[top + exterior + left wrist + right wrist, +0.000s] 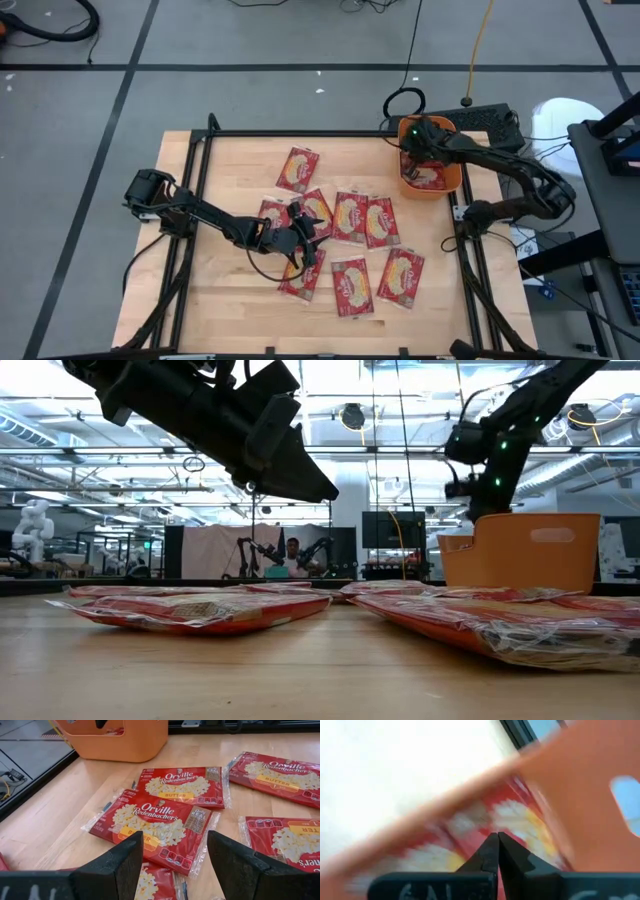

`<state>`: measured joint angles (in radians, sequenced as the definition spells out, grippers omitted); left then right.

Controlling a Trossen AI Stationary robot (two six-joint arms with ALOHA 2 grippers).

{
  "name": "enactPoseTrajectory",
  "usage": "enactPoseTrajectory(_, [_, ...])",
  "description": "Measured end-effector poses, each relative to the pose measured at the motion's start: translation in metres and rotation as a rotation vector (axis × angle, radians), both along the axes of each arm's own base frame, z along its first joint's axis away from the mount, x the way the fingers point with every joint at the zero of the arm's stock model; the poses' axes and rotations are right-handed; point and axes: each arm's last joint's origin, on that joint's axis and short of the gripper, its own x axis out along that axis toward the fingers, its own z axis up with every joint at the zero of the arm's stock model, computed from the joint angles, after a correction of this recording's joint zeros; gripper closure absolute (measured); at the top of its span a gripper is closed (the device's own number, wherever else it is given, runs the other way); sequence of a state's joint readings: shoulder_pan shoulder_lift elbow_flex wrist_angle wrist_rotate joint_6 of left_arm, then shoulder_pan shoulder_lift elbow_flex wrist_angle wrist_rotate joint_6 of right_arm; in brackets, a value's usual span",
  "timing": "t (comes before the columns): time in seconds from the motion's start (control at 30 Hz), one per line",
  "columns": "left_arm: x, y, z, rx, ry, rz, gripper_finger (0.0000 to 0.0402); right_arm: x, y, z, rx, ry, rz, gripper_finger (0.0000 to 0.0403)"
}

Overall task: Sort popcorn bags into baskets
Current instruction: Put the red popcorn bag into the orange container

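1. Wooden table [210, 290] beneath me carries eight red popcorn bags [351, 217], loosely clustered near its middle.
2. My left gripper [305, 243] hangs above the cluster's nine o'clock edge, fingers [117, 865] spread wide, holding nothing; the bag directly under it is partly hidden.
3. My right gripper [412, 150] sits pinched shut over the orange basket [453, 180] at the table's two o'clock corner.
4. Bags inside the basket blur together; I cannot count them.

Popcorn bags [350, 217] crowd the table's [200, 300] centre, some overlapping. Bare wood lies along its left and near edges. The right gripper [415, 140] occupies the orange bin [452, 182].
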<state>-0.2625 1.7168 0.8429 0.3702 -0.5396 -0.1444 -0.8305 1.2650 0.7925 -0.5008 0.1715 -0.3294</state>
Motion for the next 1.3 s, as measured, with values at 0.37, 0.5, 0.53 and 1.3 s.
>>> enactPoseTrajectory(0.37, [0.0, 0.0, 0.0, -0.019, -0.006, 0.01, 0.0179, 0.026, 0.066, 0.066, -0.082, -0.527, 0.263, 0.0403])
enactPoseTrajectory(0.5, [0.0, 0.0, -0.001, -0.034, -0.006, 0.018, 0.0179, 0.039, 0.101, 0.072, -0.021, -0.591, 0.412, 0.0403])
enactPoseTrajectory(0.53, [0.0, 0.001, -0.001, -0.042, -0.006, 0.024, 0.0179, 0.042, 0.11, 0.072, -0.014, -0.591, 0.45, 0.0403])
enactPoseTrajectory(1.3, [-0.032, -0.07, -0.007, -0.316, -0.061, 0.1, 0.0178, 0.068, 0.242, -0.009, 0.083, -0.589, 0.799, 0.0403])
